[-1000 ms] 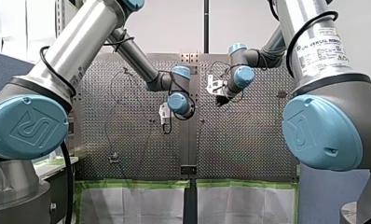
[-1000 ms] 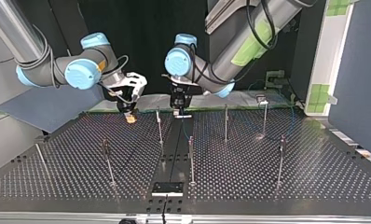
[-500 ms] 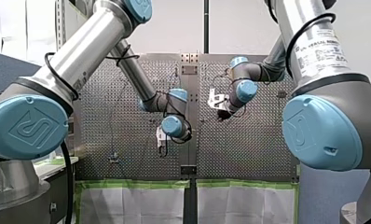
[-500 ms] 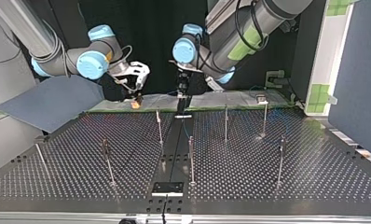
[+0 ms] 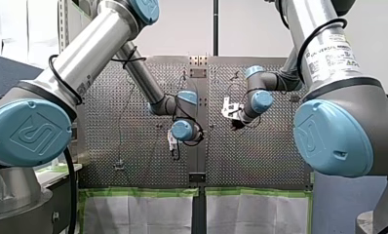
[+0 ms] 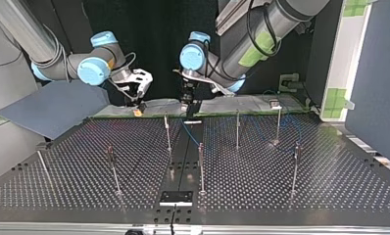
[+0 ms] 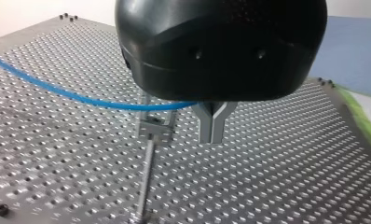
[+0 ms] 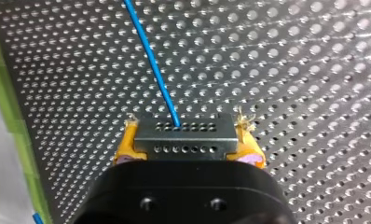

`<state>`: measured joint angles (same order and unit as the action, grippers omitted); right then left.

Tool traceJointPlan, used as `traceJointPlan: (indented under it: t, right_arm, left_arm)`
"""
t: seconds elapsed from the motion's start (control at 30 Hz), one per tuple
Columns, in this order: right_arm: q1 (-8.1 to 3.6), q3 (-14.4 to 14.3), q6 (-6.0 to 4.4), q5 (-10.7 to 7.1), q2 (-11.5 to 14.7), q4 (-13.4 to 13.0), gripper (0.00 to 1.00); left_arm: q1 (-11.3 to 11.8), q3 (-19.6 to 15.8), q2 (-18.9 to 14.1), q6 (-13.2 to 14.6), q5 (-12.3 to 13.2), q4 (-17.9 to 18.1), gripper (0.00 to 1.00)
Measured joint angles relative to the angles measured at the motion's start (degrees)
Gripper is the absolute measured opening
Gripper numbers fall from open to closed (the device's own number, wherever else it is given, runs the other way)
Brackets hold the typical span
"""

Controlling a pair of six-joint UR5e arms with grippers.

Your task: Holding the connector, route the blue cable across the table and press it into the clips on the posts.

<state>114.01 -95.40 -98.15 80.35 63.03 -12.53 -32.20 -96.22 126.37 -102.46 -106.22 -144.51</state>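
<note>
Right pincer, yellow pads clamped on the grey connector, held above the perforated worktop. The blue cable leaves the connector's face and runs off across the holes. Left pincer, metal fingers drawn together, just beside a clip atop a post. The cable crosses at the clip's prongs and reaches the fingers' root; whether it is pinched there cannot be told.
</note>
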Motion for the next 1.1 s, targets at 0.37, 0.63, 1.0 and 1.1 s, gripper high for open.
traceJointPlan:
  t: [0.37,0.63,1.0,1.1]
  right_arm:
    - [-2.22,0.77,-0.21,-3.32,-0.79,-0.93,0.00]
    - [-3.33,1.75,0.02,-3.56,-2.31,-1.04,0.00]
    - [-4.62,4.46,-0.26,-4.06,-3.40,-1.10,0.00]
    - [-4.91,5.57,-0.35,-4.27,-3.93,-1.05,0.00]
  left_arm:
    - [0.63,5.70,3.40,0.30,-0.19,-3.70,0.02]
    - [1.57,10.33,4.33,0.36,-0.18,-4.88,0.02]
    - [3.34,14.69,4.42,0.36,1.12,-5.87,0.02]
    - [4.01,15.78,4.43,0.34,1.60,-6.55,0.02]
